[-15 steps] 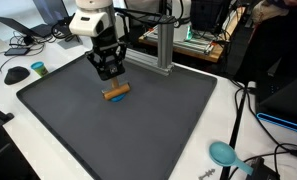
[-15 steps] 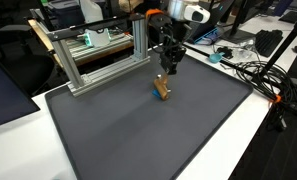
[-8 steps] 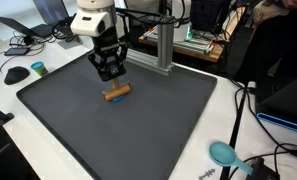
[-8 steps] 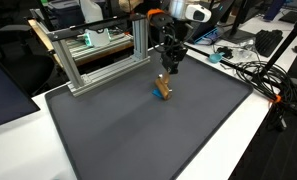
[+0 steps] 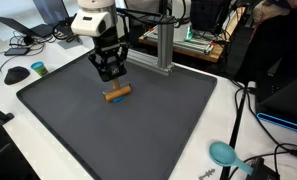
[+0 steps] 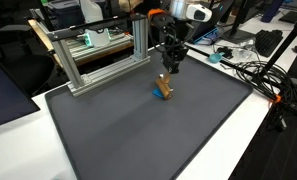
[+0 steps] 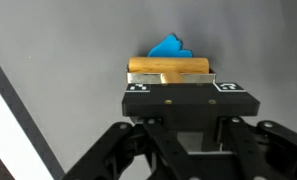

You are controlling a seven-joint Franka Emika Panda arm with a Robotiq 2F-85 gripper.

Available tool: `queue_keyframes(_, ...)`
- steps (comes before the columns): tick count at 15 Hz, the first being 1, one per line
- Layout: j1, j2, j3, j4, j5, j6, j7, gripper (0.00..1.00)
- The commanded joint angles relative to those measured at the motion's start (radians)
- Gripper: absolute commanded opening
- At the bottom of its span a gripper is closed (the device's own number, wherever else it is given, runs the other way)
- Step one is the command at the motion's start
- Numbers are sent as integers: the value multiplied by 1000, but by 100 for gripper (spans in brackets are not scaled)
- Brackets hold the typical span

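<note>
Wooden cylinder | partly hides blue piece | hand fingertips unseen

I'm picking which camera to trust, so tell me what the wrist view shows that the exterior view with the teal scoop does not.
Only the wrist view shows two marker tags on the gripper body.

Only the exterior view shows most of the dark mat, the gripper from the side, the teal scoop off the mat's corner, the aluminium frame and the laptop.

Both share the cylinder lying on its side on the mat, and the jaws holding its wooden handle.
</note>
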Motion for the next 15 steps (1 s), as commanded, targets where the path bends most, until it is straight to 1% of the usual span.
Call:
queue_keyframes(1,1,24,26,-14,57,38,-25,22)
queue_keyframes(8,7,27,28,-13,44,35,-21,22)
queue_keyframes(11,14,27,10,-13,12,13,1,22)
queue_keyframes(15,9,26,-8,-19,-2,-5,10,22)
